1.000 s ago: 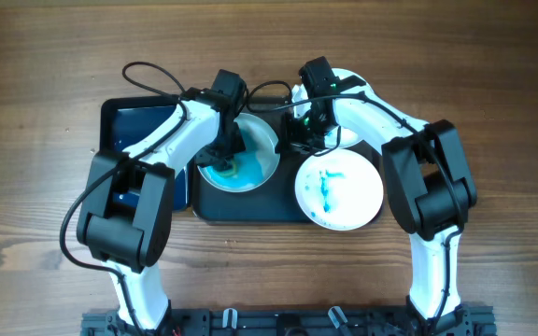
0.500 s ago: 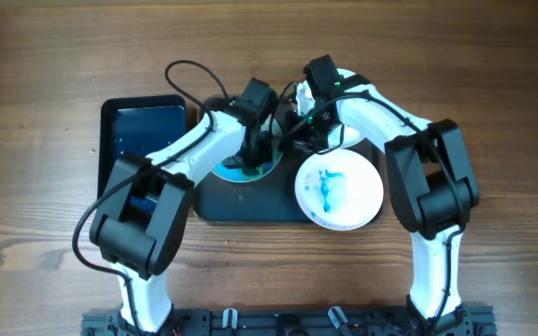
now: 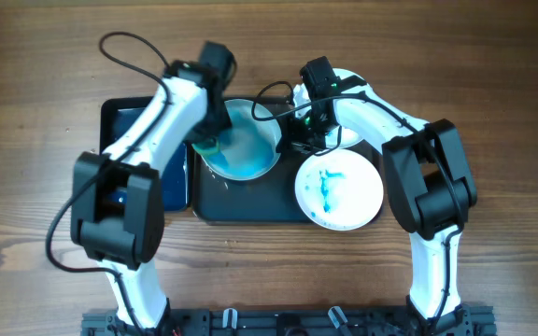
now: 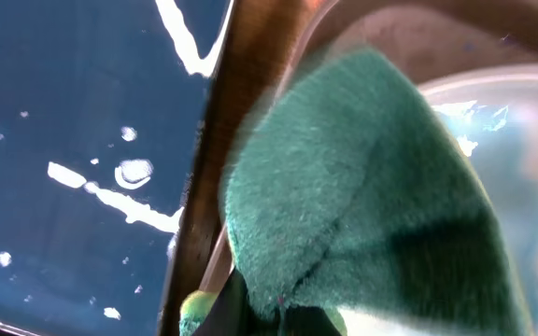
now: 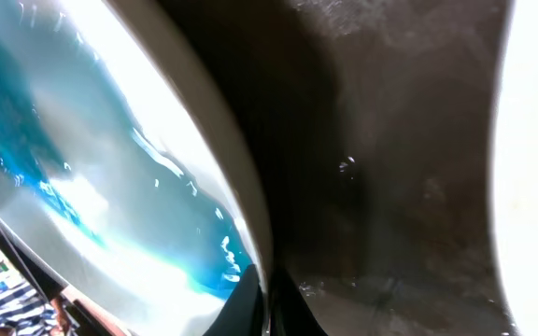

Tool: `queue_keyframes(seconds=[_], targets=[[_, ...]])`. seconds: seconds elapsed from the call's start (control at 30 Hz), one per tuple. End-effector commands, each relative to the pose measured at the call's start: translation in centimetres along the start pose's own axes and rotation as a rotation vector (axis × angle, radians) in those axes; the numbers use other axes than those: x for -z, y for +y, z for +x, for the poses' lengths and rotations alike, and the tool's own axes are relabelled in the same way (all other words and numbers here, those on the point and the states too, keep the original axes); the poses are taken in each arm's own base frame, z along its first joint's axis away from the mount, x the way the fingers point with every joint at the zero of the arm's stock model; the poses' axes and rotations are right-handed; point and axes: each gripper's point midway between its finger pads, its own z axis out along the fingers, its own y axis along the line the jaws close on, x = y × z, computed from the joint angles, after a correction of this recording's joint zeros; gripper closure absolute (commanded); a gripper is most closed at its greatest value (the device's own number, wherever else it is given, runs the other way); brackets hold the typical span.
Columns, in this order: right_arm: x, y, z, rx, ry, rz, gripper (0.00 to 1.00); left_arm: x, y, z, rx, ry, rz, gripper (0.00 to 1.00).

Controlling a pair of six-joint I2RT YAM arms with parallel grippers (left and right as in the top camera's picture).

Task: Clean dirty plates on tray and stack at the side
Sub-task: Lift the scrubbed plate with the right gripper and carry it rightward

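- My left end effector is clamped tight on a green sponge.
- The sponge sits at the left rim of the pale-blue plate, over the gap between that plate and the black tub.
- The tub lies on the left, just beside the tray, and holds blue liquid with bright glints on it.
- My right end effector is closed on the right rim of the same pale-blue plate, with the rim pinched between my fingers.
- That plate is over the far left part of the dark tray. Its inside is covered with a blue film, thickest towards the near side.
- The streaked plate is on the near right of the tray, with its edge hanging past the tray's rim. It has blue streaks down its middle and nothing touches it.
- A third plate lies at the far right, mostly hidden under my right arm, so I cannot tell how dirty it is.
- The tray and tub rest on a wooden counter.
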Motion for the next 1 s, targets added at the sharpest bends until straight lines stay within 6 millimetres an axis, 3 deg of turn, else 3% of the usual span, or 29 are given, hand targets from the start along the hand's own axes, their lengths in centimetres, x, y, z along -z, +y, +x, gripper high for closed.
queue_keyframes(seconds=[0.0, 0.1, 0.23, 0.4, 0.63, 0.8, 0.97], targets=[[-1.2, -1.4, 0.3, -0.009, 0.019, 0.048, 0.96, 4.9, 1.3, -2.8, 0.026, -0.026, 0.153, 0.96], [-0.7, -0.9, 0.1, 0.010, 0.007, 0.058, 0.96, 5.9, 3.6, -3.6, 0.080, -0.025, 0.175, 0.96], [1.6, -0.2, -0.7, 0.092, -0.110, 0.208, 0.96, 5.5, 7.0, -4.3, 0.158, -0.005, 0.155, 0.96], [5.2, 1.5, -0.3, 0.261, -0.259, 0.479, 0.96, 5.2, 8.2, -4.7, 0.190, -0.004, 0.149, 0.96], [14.7, 5.3, 1.6, 0.417, -0.583, 0.879, 0.96, 5.0, 8.2, -4.8, 0.190, -0.002, 0.148, 0.96], [20.1, 7.6, 3.0, 0.461, -0.777, 1.029, 0.96, 5.0, 8.1, -4.9, 0.190, -0.004, 0.149, 0.96], [25.9, 11.3, 5.5, 0.516, -1.053, 1.267, 0.96, 5.0, 8.1, -5.0, 0.190, -0.010, 0.152, 0.96]])
